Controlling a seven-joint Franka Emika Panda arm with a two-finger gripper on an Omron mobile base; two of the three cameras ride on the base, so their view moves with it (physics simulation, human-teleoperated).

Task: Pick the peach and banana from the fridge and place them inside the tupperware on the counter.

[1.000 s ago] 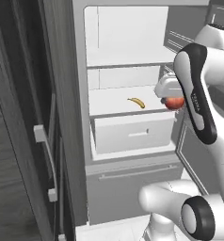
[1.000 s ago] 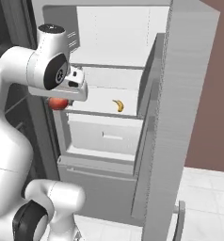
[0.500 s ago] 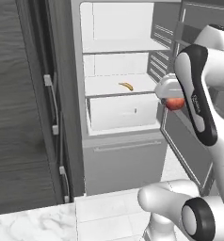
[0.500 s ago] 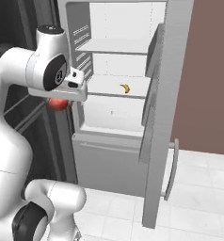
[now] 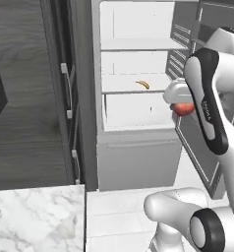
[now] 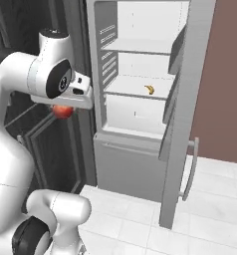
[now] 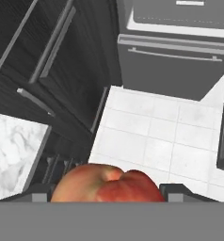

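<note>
My gripper [image 7: 107,194] is shut on the peach [image 7: 109,182], a red-orange fruit held in mid-air over the tiled floor, away from the fridge. The same peach [image 5: 184,109] hangs under the hand to the right of the open fridge [image 5: 133,152], and left of that fridge [image 6: 133,159] in the right base view, where the peach [image 6: 63,112] sits below the wrist. The yellow banana [image 5: 143,84] lies on a white shelf inside; the banana [image 6: 149,89] rests above the drawer. A corner of the marble counter [image 5: 35,221] is at lower left. The tupperware is out of view.
Dark wood cabinets [image 5: 30,98] with silver handles stand left of the fridge. The open fridge door [image 6: 182,114] with grey racks juts out at the right. White floor tiles [image 7: 156,136] lie below the hand, beside dark drawers [image 7: 62,66].
The whole picture has shifted: the base has backed away from the fridge, which now looks smaller, and the counter corner has come into view. The peach stays in the gripper.
</note>
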